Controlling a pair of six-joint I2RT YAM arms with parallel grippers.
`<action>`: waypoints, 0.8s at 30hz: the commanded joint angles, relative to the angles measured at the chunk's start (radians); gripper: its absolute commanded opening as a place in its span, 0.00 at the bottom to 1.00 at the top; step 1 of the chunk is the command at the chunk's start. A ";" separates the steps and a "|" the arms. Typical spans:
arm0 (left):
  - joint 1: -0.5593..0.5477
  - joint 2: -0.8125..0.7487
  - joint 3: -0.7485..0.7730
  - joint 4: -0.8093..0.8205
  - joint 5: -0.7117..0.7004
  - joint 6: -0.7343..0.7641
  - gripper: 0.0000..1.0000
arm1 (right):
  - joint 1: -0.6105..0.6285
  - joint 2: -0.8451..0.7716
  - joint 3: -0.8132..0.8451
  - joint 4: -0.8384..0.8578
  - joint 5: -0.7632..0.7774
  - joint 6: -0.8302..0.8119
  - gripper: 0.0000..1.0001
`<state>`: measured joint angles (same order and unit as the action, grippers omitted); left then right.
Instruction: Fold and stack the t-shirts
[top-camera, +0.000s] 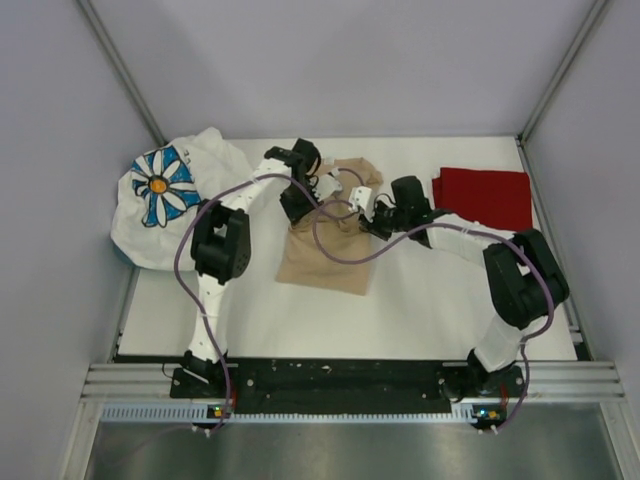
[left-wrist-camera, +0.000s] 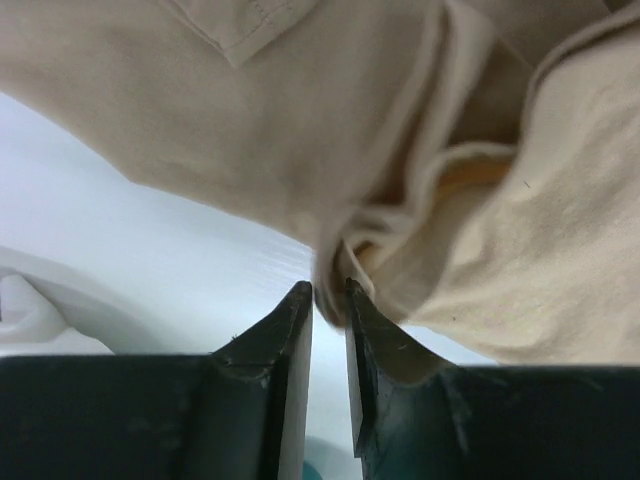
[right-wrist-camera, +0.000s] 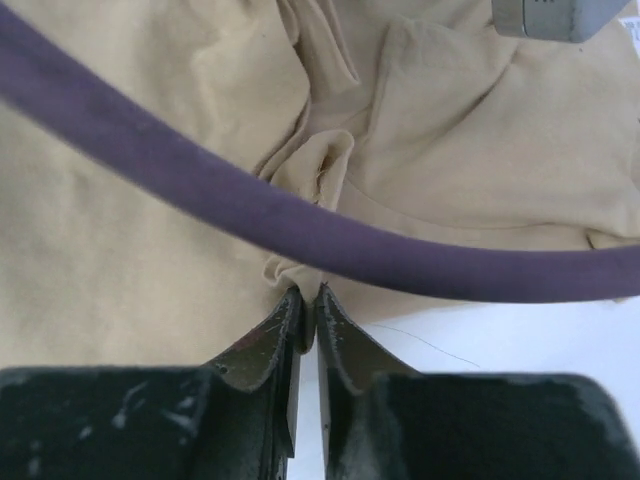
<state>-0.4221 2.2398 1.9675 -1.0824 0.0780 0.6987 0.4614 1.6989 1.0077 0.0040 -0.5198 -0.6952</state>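
Nearly closed, the left gripper (left-wrist-camera: 330, 292) and right gripper (right-wrist-camera: 308, 297) pinch opposite sides of the tan t-shirt (top-camera: 325, 262), whose long axis runs near-to-far between them.

Left arm (top-camera: 220, 245), right arm (top-camera: 520, 272) — white links, black joint housings. Purple cables (right-wrist-camera: 300, 228) along each. Black fingers (right-wrist-camera: 262, 350), edges scuffed pale.
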 joint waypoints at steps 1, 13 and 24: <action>0.009 -0.009 0.039 0.074 -0.056 -0.031 0.30 | -0.018 0.050 0.106 -0.044 0.131 0.118 0.17; 0.102 -0.180 0.078 0.082 0.128 0.065 0.41 | -0.140 -0.012 0.268 -0.152 0.070 0.579 0.48; 0.014 -0.582 -0.719 0.180 0.385 0.413 0.51 | 0.344 -0.315 -0.270 -0.068 0.371 0.048 0.62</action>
<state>-0.3843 1.6615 1.3392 -0.9459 0.4316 1.0031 0.7498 1.3464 0.7490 -0.0364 -0.3214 -0.5228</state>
